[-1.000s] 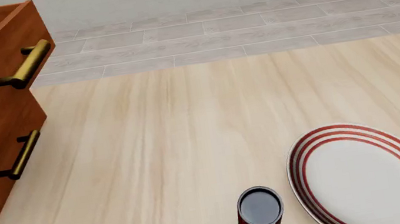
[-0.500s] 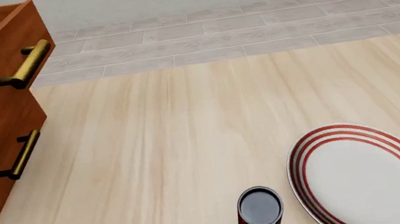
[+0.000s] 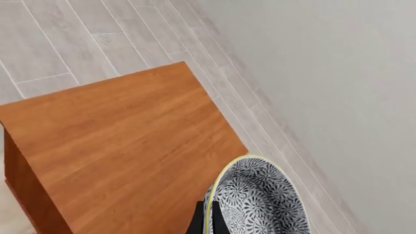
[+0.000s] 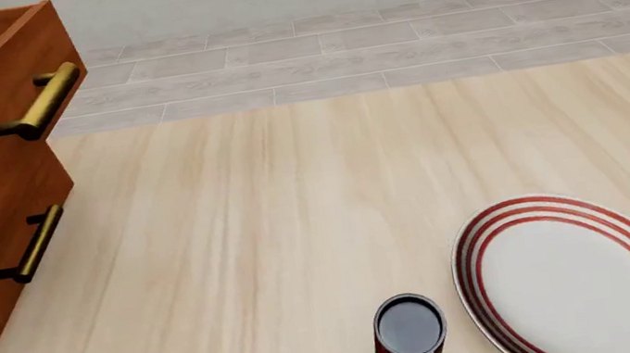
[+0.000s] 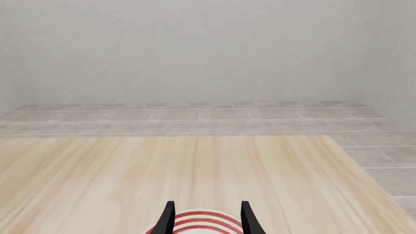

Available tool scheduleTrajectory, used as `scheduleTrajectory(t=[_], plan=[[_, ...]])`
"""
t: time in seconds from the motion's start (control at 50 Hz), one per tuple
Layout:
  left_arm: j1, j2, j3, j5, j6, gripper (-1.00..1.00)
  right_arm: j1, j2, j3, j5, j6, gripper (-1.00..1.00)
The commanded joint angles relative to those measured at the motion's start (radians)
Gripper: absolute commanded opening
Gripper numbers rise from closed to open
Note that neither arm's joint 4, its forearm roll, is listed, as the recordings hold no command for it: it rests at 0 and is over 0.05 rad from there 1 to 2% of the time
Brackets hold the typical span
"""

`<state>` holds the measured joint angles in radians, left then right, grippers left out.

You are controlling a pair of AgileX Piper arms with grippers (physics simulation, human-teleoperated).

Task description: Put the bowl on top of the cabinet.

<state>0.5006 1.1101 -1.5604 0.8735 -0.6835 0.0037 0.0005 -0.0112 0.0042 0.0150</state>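
Nothing has budged in the front view over the last second, so the left pincer (image 3: 209, 219) is just hovering, clamped on the bowl (image 3: 256, 200) rim above the cabinet (image 3: 123, 141) top, release pending.

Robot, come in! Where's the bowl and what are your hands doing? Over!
Left gripper shut on bowl, above cabinet top. Right gripper open, over plate. Nothing on cabinet top in view.
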Motion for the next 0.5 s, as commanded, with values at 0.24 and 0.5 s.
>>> scheduleTrajectory(t=[0.24,0.5], plan=[[0.067,0.003,-0.004,0.000,0.008,-1.00,0.003,0.000,-0.004,0.005,-0.005,1.00],[0.103,0.007,0.007,-0.011,-0.016,-1.00,0.004,0.000,0.000,0.002,-0.010,1.00]])
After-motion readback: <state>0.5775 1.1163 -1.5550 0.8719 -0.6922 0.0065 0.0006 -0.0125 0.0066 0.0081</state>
